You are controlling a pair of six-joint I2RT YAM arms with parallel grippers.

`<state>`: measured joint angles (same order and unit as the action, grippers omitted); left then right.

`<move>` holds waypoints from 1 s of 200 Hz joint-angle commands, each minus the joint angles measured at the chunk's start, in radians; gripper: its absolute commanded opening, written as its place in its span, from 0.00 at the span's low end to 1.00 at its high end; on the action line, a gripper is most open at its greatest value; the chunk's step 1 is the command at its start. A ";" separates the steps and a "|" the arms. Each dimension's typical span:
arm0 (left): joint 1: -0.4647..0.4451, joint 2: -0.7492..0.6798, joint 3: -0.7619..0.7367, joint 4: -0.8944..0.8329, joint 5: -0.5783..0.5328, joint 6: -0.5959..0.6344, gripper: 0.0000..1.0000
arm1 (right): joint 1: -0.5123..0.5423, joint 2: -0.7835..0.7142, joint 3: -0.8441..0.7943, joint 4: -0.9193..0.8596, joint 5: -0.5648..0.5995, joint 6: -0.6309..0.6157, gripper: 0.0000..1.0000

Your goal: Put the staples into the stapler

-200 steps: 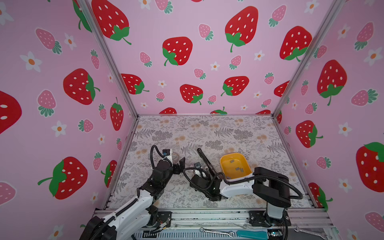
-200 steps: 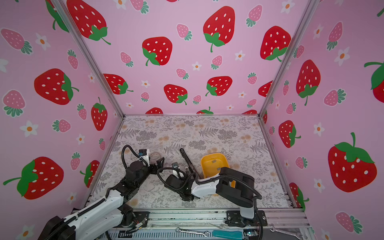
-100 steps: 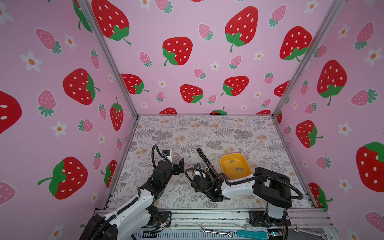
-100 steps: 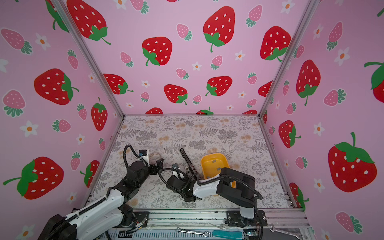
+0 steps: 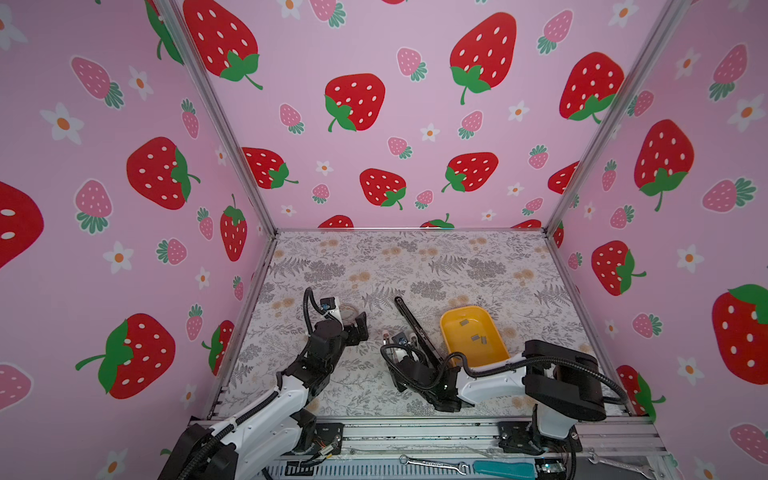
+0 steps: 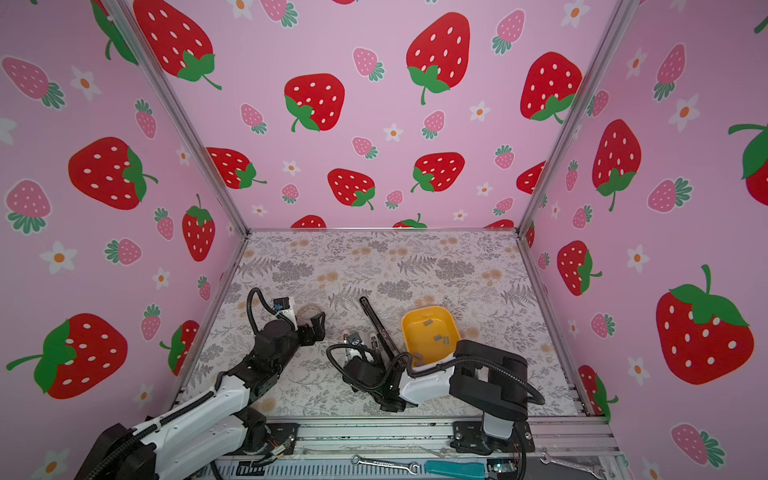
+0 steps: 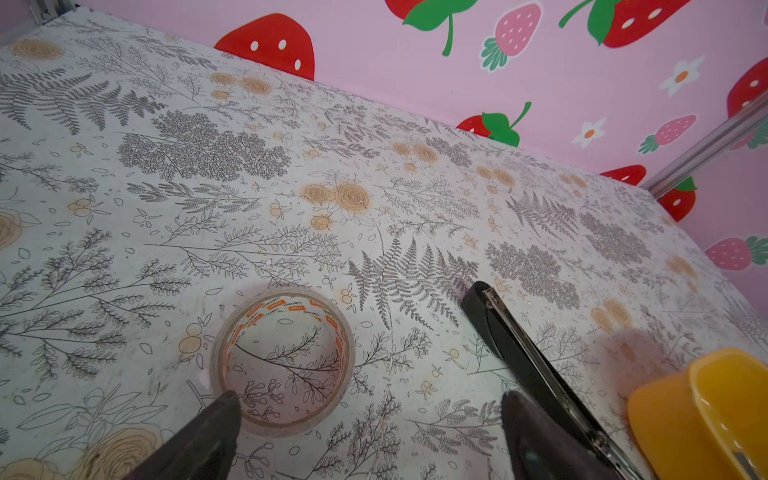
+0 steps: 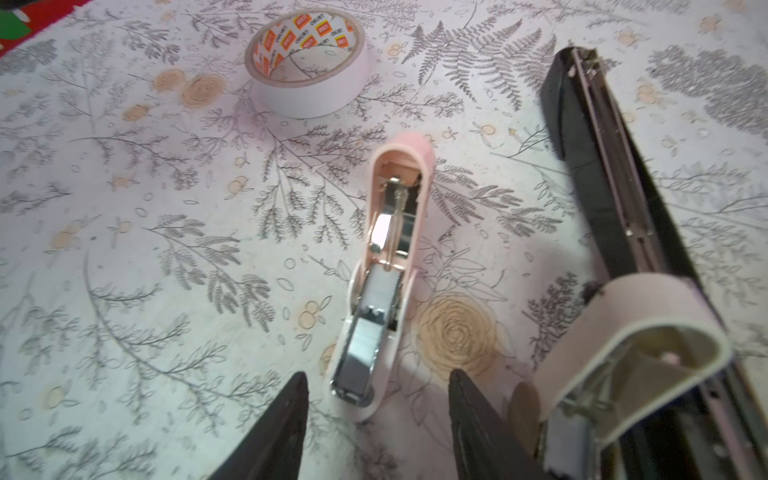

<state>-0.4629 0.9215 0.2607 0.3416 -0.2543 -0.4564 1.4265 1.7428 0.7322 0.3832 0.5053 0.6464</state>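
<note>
Stapler [image 8: 384, 266] lies between spread right end effector [image 8: 378, 374] jaws, touching neither.

A clear tape roll [image 5: 348, 311] [image 6: 308, 311] [image 7: 286, 301] [image 8: 307, 95] with an orange-printed core lies flat on the floral mat [image 5: 374, 257], at 9 o'clock from its centre. A yellow tray [image 5: 446, 332] [image 6: 411, 336] sits at 4 o'clock. At 6 o'clock, off the mat's edge, a wrench [image 5: 432, 462] lies just beside a teal-handled tool [image 5: 503, 469]. Strawberry-print walls [image 5: 353, 104] enclose everything.
</note>
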 commanded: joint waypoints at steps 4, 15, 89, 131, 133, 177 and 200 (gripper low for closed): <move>-0.002 -0.022 0.028 0.007 -0.046 -0.051 0.99 | 0.013 0.043 0.024 0.019 -0.007 0.001 0.63; -0.001 -0.029 0.029 0.000 -0.057 -0.048 0.99 | 0.013 0.060 0.031 0.011 -0.003 0.009 0.65; 0.000 0.028 0.079 -0.057 -0.016 0.050 0.99 | 0.013 0.156 0.059 -0.022 0.057 0.025 0.48; 0.012 0.049 0.112 -0.134 -0.036 0.031 0.99 | 0.015 0.191 0.033 0.002 0.103 -0.012 0.36; 0.013 0.048 0.112 -0.135 -0.037 0.031 0.99 | 0.016 0.192 0.029 0.009 0.102 -0.013 0.35; 0.066 0.075 0.093 -0.098 0.017 0.020 0.99 | 0.018 0.206 -0.004 0.097 0.058 -0.058 0.28; 0.091 0.149 0.105 -0.080 0.051 0.003 0.99 | 0.018 0.212 -0.008 0.115 0.059 -0.066 0.26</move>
<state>-0.3946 1.0107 0.3378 0.2428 -0.2424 -0.4244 1.4387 1.9079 0.7547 0.5289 0.5922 0.6060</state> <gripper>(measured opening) 0.990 0.301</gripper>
